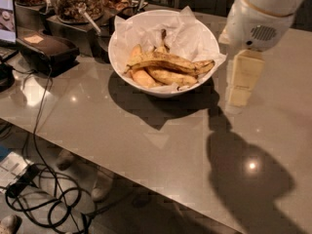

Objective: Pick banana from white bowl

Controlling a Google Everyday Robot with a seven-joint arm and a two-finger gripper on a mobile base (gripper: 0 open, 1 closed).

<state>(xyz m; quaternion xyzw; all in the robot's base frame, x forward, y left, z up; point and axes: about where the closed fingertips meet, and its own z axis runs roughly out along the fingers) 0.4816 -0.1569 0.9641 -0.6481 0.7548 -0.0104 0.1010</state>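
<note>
The white bowl, lined with crinkled white paper, stands at the back middle of the grey table. Several bananas lie in it. A long curved yellow banana with brown flecks lies across the top, with paler ones under and beside it. My gripper, cream-coloured under a white wrist, hangs pointing down just right of the bowl's rim, above the table and outside the bowl. It holds nothing that I can see.
A dark box and a laptop screen sit at the left. Jars of snacks stand behind the bowl's left side. The table's front edge runs diagonally, with cables on the floor below.
</note>
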